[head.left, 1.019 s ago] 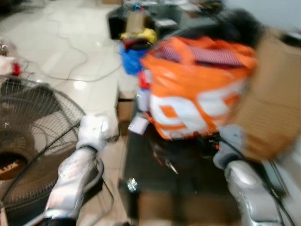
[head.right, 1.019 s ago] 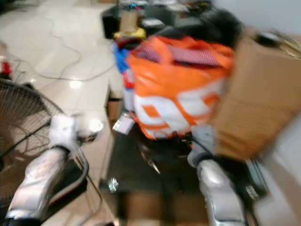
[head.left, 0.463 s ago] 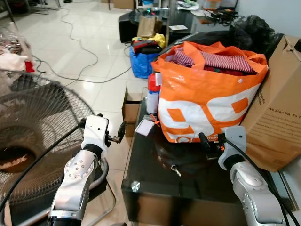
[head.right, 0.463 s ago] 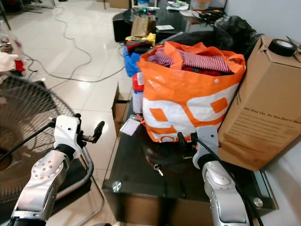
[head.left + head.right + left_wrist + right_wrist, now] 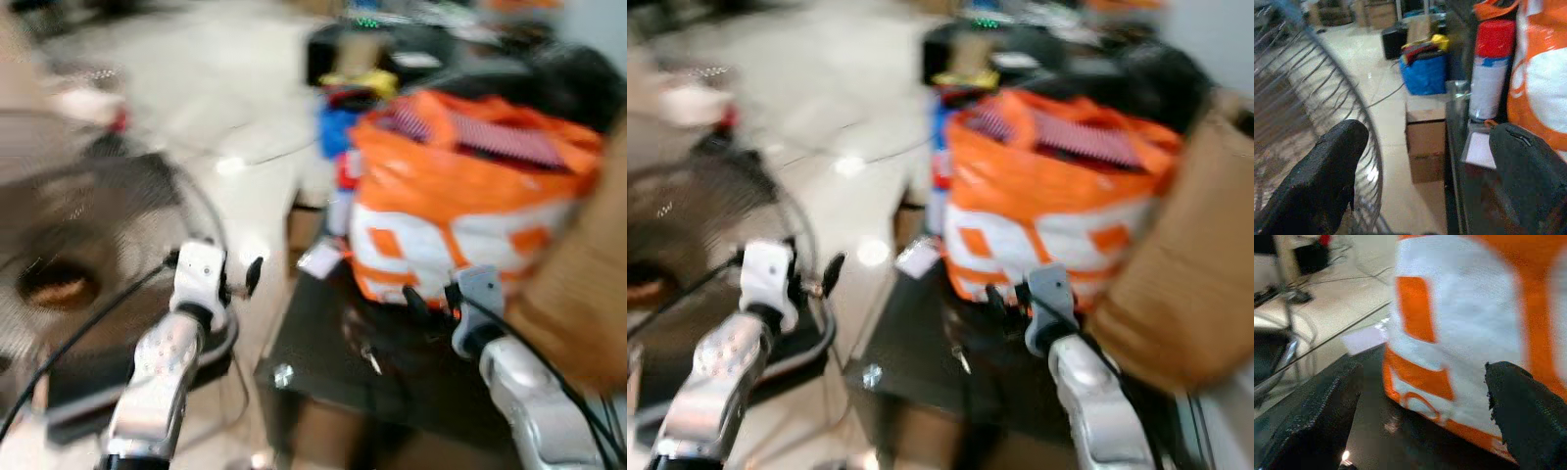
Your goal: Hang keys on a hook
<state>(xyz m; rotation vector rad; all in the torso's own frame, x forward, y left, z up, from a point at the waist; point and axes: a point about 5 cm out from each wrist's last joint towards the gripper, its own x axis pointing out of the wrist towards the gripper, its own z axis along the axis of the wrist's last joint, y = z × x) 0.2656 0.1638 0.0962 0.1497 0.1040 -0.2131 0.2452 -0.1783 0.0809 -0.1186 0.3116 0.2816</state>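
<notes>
A: In the left eye view, what did the blurred frame give?

B: The left end effector [image 5: 238, 281] hung off the counter's [image 5: 313, 343] left edge, in front of the fan [image 5: 88, 245]. The right end effector [image 5: 429, 299] hovered over the dark counter, just before the orange bag [image 5: 460, 206]. A small glint near the counter's front, probably the keys [image 5: 369, 360], lay apart from both. No hook could be made out.

A: And the right eye view?

B: The same scene; the box [image 5: 1176, 294] stood at the counter's right, touching the bag.

A: The left wrist view?

B: Its two black fingers [image 5: 1327, 166] were spread wide with nothing between them. Beyond them stood a spray can [image 5: 1488, 73] at the counter's left edge and a white tag [image 5: 1480, 149] beside it.

A: The right wrist view?

B: Fingers [image 5: 1528, 416] parted too, empty, facing the bag close up.

A: What could go wrong?

B: With the view smeared by motion, a reach might miss the keys or knock them off the front edge; the right fingers could also snag the bag.

A: Any change from half a second earlier?

B: That frame was sharp; this one had blurred and the scene had shifted, so the camera moved. Both end effectors kept roughly their poses, still empty.
</notes>
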